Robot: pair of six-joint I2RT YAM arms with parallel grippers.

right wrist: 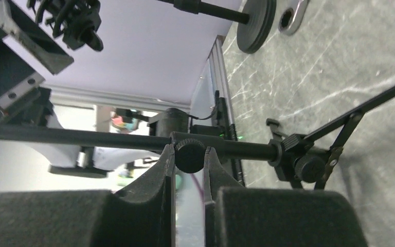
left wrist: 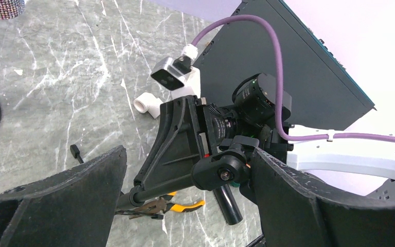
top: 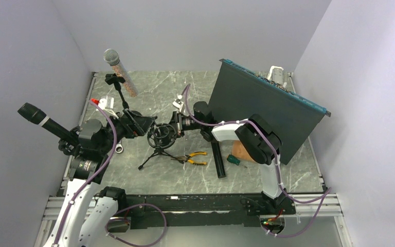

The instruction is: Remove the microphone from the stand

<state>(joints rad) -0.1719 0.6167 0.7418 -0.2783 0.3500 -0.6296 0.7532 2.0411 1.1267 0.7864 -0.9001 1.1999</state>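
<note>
A small tripod stand (top: 157,152) with a black shock mount (top: 162,135) stands mid-table. My right gripper (top: 179,125) is shut on a knurled knob (right wrist: 190,154) on the stand's pole (right wrist: 82,136). My left gripper (top: 149,126) is open, its wide fingers (left wrist: 283,195) on either side of the stand's pivot joint (left wrist: 221,172), the joint close to the right finger. A silver-headed microphone (top: 118,69) with a glittery body stands on the table behind a round-base stand at the back left. A black microphone (top: 38,119) sits in a clip at the far left.
Orange-handled pliers (top: 193,158) and a black cylinder (top: 218,159) lie by the tripod legs. A green-handled screwdriver (top: 234,159) lies near the right arm. A large dark panel (top: 262,108) leans at the back right. A wrench (right wrist: 290,15) lies by the round base (right wrist: 257,20).
</note>
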